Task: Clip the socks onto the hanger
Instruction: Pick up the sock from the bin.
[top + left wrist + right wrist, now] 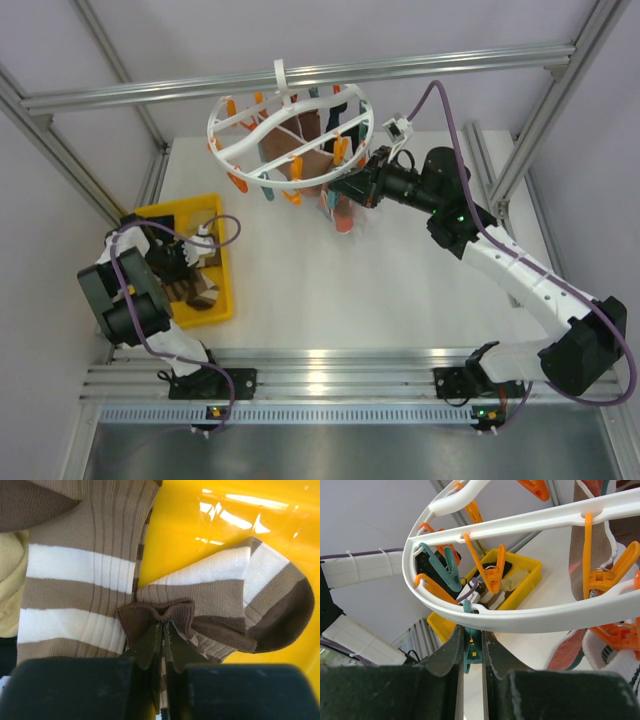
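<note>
Socks (pixel 80 570) lie under the left gripper (pixel 162 625), which pinches one brown cuff (pixel 135 620) at its closed tips and should lift straight, slowly.

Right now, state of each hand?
Left hand: closed on striped sock, at its cuff.
Right hand: closed on teal clip of the hanger.

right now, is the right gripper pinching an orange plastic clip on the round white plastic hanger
No, the right gripper is closed on a teal plastic clip under the white hanger ring.
</note>
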Robot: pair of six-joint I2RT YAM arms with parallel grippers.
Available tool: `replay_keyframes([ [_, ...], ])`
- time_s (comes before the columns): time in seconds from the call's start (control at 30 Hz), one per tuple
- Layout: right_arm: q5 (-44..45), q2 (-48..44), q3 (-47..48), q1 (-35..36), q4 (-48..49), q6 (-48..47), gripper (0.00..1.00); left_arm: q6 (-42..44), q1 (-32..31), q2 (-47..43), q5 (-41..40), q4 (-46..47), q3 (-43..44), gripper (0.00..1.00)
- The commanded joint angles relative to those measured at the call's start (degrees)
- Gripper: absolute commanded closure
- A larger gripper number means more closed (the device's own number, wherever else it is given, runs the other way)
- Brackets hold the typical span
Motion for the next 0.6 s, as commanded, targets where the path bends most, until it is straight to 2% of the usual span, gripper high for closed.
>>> replay_keyframes([
  [0.0, -0.41, 0.78, 0.13, -0.57, -1.16, -0.21, 1.0, 1.92, 0.41, -3.17, 5.44, -4.9, 1.5, 1.0],
  [0.37, -0.05, -0.01, -0.39, -0.75, -1.95, -1.26, 1.0, -3.52, 0.67, -19.87, 15.46, -18.08, 7.56, 1.0],
  [0.47, 0.03, -0.27, -0.48, -0.66, -1.95, -1.35, 1.0, -4.58, 0.67, -23.47, 20.9, -23.35, 10.63, 1.0],
  [0.5, 0.12, -0.36, -0.48, -0.75, -1.95, -1.26, 1.0, -5.28, 0.67, -24.27, 24.92, -25.89, 11.51, 1.0],
  [0.57, 0.3, -0.45, -0.4, -0.84, -1.95, -1.18, 1.0, -9.39, 0.67, -27.43, 29.6, -26.09, 13.71, 1.0],
])
